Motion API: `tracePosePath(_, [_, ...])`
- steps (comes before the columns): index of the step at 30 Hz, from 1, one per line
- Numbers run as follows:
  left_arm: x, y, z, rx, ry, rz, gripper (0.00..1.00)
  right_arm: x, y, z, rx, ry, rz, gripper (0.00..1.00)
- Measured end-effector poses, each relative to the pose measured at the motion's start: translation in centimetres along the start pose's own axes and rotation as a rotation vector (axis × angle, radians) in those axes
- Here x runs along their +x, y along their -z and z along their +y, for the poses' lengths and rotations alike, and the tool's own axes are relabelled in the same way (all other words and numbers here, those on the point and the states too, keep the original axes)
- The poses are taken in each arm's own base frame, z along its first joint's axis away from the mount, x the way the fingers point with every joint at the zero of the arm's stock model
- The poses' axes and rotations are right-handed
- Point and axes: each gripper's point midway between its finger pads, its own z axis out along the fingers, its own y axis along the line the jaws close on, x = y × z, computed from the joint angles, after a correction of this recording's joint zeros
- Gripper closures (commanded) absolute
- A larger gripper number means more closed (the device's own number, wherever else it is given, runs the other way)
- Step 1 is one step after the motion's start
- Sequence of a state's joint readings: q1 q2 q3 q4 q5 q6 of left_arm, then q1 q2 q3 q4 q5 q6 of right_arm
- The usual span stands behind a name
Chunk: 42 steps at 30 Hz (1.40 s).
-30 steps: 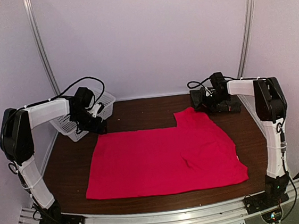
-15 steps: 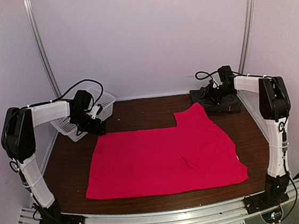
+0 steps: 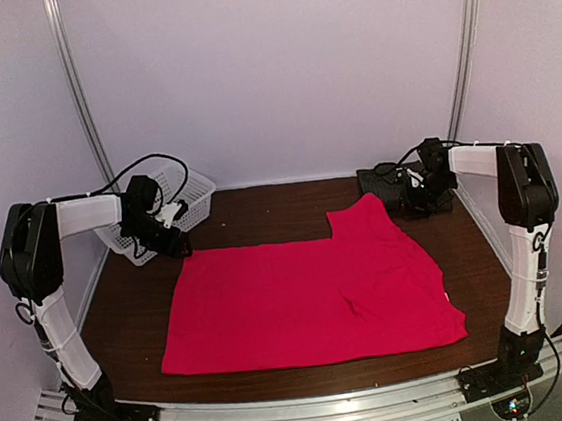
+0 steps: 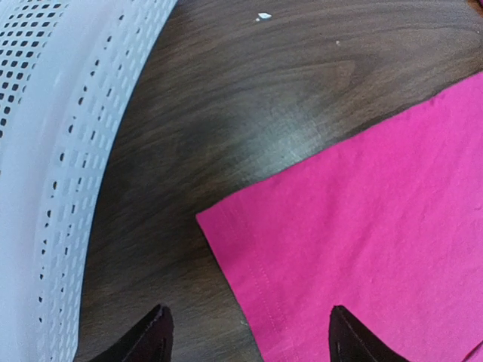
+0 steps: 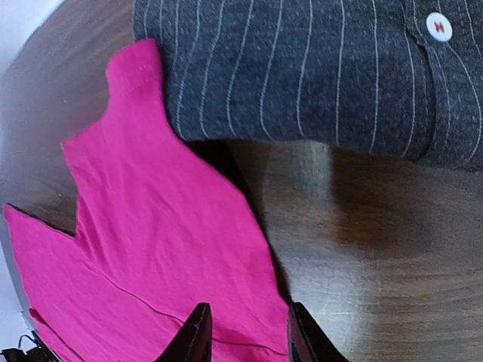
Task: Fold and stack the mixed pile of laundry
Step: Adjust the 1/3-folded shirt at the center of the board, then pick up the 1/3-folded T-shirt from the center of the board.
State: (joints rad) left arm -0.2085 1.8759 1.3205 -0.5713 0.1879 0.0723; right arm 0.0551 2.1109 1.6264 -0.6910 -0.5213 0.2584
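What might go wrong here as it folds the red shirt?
A corner of the red shirt lies flat on the table, close to the basket: the open left fingers might miss it or bump the basket. Its sleeve touches the striped shirt, so the right fingers might drag both.

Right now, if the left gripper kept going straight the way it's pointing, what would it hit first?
Probably the hemmed corner of the red-pink T-shirt, lying flat on the table. The left gripper hangs open astride that edge, pointing down at it; depth is hard to judge.
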Motion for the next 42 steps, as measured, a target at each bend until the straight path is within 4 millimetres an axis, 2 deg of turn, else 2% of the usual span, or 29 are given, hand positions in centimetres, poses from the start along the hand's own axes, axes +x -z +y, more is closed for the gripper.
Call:
tracePosePath(6, [0.7,-0.5,-0.4,0.020,-0.063,0.007,0.32,1.3,-0.3,-1.3,0.104,0.065,0.038,0.65])
tracePosePath(12, [1.8,-1.3,-0.1,0.003,-0.065,0.011,0.33,2.0,-1.4,-1.6,0.127,0.080,0.065,0.65])
tracePosePath(17, [1.0,-1.3,1.6,-0.095,-0.044,-0.016,0.34,2.9,-2.8,-1.2,0.135,0.095,0.097,0.67])
tracePosePath(22, [0.2,-0.3,4.2,-0.238,-0.049,-0.012,0.35,3.1,-2.9,-1.1,0.140,0.102,0.098,0.70])
tracePosePath(27, [-1.1,0.6,5.4,-0.271,-0.042,-0.038,0.35,3.2,-3.0,-1.2,0.140,0.104,0.099,0.76])
tracePosePath(35, [-1.7,-1.1,3.3,-0.127,-0.102,-0.061,0.38,3.2,-3.1,-1.3,0.139,0.110,0.100,0.88])
tracePosePath(40, [-1.8,-1.3,2.7,-0.097,-0.148,-0.077,0.38,3.3,-3.1,-1.3,0.139,0.113,0.102,0.99])
tracePosePath(42, [-1.5,-1.3,2.4,-0.093,-0.170,-0.079,0.38,3.4,-3.1,-1.3,0.138,0.110,0.104,1.00])
